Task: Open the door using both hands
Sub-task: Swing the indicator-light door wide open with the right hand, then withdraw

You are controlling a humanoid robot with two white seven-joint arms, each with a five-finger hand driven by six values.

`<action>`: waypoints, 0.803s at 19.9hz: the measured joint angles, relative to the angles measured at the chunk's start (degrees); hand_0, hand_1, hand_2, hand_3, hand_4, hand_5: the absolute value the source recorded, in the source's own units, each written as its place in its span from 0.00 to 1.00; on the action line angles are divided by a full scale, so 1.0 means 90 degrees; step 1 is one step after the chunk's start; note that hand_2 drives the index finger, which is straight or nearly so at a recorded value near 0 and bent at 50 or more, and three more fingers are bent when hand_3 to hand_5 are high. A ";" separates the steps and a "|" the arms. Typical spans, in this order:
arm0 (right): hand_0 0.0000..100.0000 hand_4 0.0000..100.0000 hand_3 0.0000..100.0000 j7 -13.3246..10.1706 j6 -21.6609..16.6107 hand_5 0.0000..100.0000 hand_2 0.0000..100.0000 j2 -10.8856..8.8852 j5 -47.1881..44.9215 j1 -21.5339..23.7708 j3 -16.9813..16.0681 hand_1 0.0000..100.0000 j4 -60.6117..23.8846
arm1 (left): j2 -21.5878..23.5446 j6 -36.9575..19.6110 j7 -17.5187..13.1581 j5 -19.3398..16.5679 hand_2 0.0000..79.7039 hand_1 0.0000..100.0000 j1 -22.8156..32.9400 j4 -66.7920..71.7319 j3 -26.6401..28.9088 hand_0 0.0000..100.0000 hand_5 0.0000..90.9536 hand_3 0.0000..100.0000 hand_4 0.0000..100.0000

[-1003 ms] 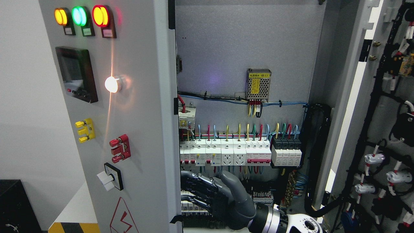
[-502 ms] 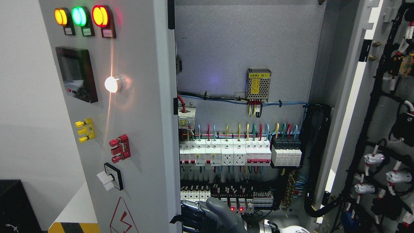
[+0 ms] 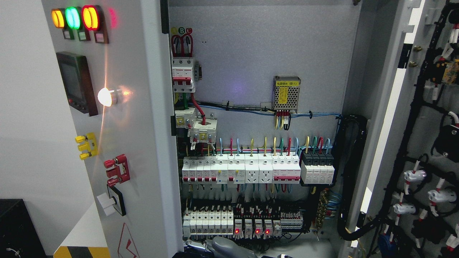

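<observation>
The cabinet's left door (image 3: 143, 125) is a grey panel standing swung outward, its front face carrying lamps and switches. The right door (image 3: 426, 125) is wide open, its inner side covered with black wiring. Between them the cabinet interior (image 3: 251, 53) is exposed. Only a grey sliver of my right hand (image 3: 224, 246) shows at the bottom edge, just right of the left door's lower edge. Whether it touches the door is hidden. My left hand is out of the picture.
Rows of white breakers (image 3: 244, 170) and a small mesh power supply (image 3: 286, 94) sit inside. The left door bears three lit lamps (image 3: 72, 18), a dark meter screen (image 3: 76, 83) and a rotary switch (image 3: 115, 202). A black box (image 3: 14, 229) stands lower left.
The left door has swung further left, uncovering more breakers and the red terminals at the top. My right hand has dropped from mid-cabinet height to the bottom edge.
</observation>
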 measured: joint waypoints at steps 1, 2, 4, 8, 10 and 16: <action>0.00 0.00 0.00 0.0000 0.0000 0.00 0.00 0.0004 0.0001 0.0000 0.0034 0.00 0.0003 | 0.0000 0.0000 0.0000 0.0000 0.00 0.00 0.0000 0.0000 0.0000 0.00 0.00 0.00 0.00; 0.00 0.00 0.00 0.0000 0.0000 0.00 0.00 0.0008 0.0002 0.0001 0.0065 0.00 0.0005 | 0.0000 0.0000 0.0000 0.0000 0.00 0.00 0.0000 0.0000 0.0000 0.00 0.00 0.00 0.00; 0.00 0.00 0.00 -0.0008 0.0000 0.00 0.00 0.0030 0.0004 0.0001 0.0129 0.00 0.0016 | 0.0000 0.0000 0.0000 0.0000 0.00 0.00 0.0000 0.0000 0.0000 0.00 0.00 0.00 0.00; 0.00 0.00 0.00 -0.0039 -0.0006 0.00 0.00 0.0130 0.0015 -0.0011 0.0241 0.00 0.0042 | 0.0000 0.0000 0.0000 0.0000 0.00 0.00 0.0000 0.0000 0.0000 0.00 0.00 0.00 0.00; 0.00 0.00 0.00 -0.0042 -0.0006 0.00 0.00 0.0182 0.0018 -0.0021 0.0292 0.00 0.0054 | 0.0000 0.0000 0.0000 0.0000 0.00 0.00 0.0000 0.0000 0.0000 0.00 0.00 0.00 0.00; 0.00 0.00 0.00 -0.0044 0.0002 0.00 0.00 0.0384 0.0024 -0.0047 0.0431 0.00 0.0092 | 0.0000 0.0000 0.0000 0.0000 0.00 0.00 0.0000 0.0000 0.0000 0.00 0.00 0.00 0.00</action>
